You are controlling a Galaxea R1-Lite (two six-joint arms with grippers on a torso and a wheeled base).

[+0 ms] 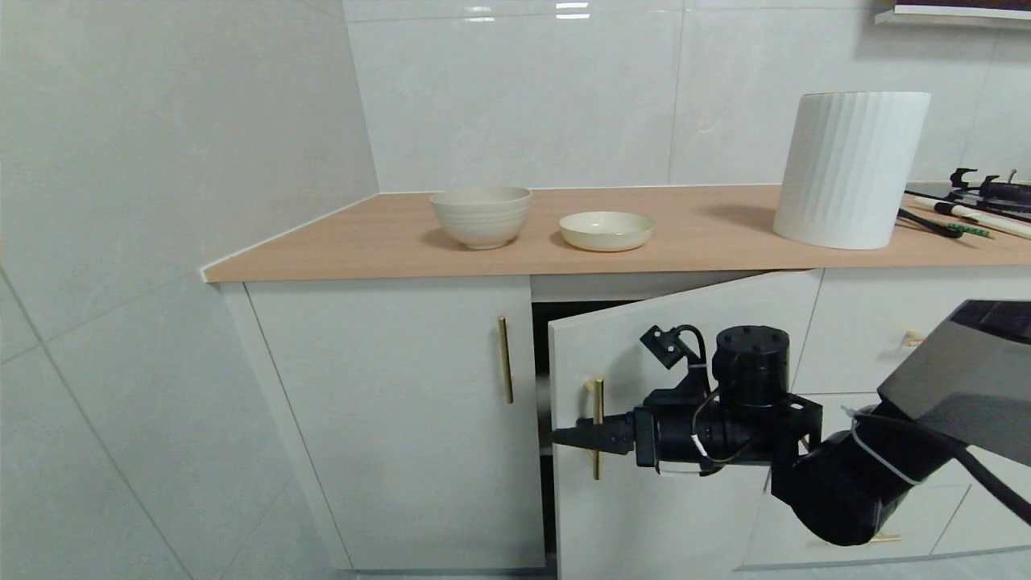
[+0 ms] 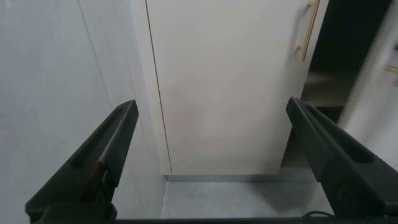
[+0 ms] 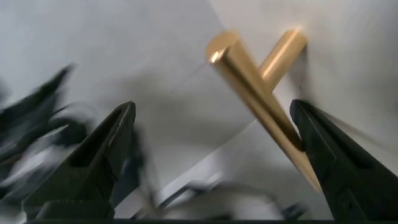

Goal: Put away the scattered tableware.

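A ribbed cream bowl (image 1: 481, 216) and a shallow cream dish (image 1: 606, 230) stand side by side on the wooden counter (image 1: 709, 234). Below them, a white cabinet door (image 1: 685, 451) is ajar, showing a dark gap. My right gripper (image 1: 568, 437) is level with that door's gold handle (image 1: 597, 427), at the door's free edge. In the right wrist view the gripper (image 3: 211, 162) is open, with the handle (image 3: 261, 99) slanting between its fingers, close to one finger (image 3: 336, 162). My left gripper (image 2: 211, 162) is open and holds nothing, low before the shut left door (image 2: 224, 87).
A tall white ribbed canister (image 1: 850, 167) stands at the counter's right, with chopsticks and dark utensils (image 1: 970, 213) beyond it. The shut left door (image 1: 387, 419) has its own gold handle (image 1: 504, 359). A tiled wall (image 1: 161, 201) closes the left side.
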